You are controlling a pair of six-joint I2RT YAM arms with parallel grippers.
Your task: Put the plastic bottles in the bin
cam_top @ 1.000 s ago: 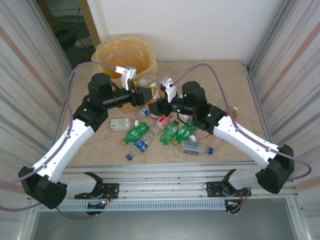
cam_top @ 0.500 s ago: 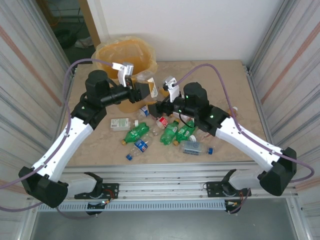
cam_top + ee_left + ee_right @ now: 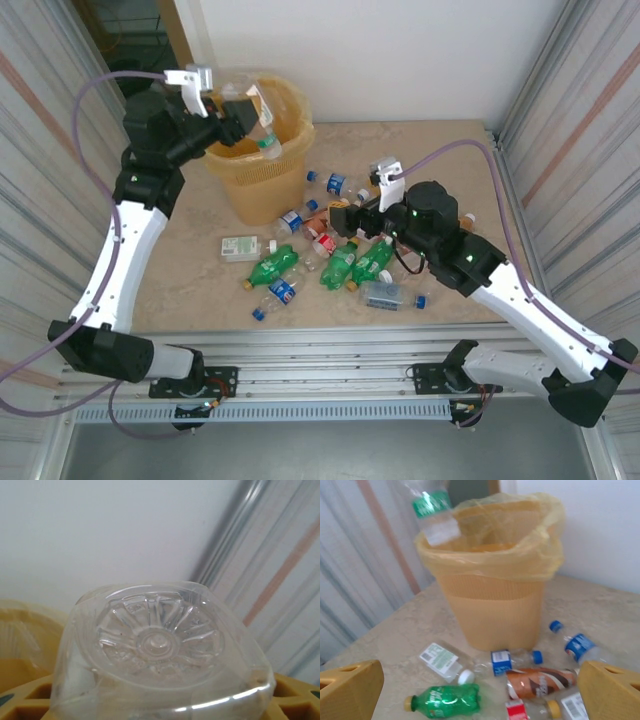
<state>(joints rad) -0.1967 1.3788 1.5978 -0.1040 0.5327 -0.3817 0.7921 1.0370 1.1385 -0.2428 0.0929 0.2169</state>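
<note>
The clear bottle (image 3: 256,112), clamped near its base in the left hand (image 3: 233,118) over the far-left bin (image 3: 262,188), looks empty, light and easily crushed; grip lightly mid-body those on the tabletop (image 3: 190,290) below the wide-apart right hand (image 3: 347,218).

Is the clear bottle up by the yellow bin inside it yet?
Not yet: the clear bottle hangs tilted just above the bin's open top.
</note>
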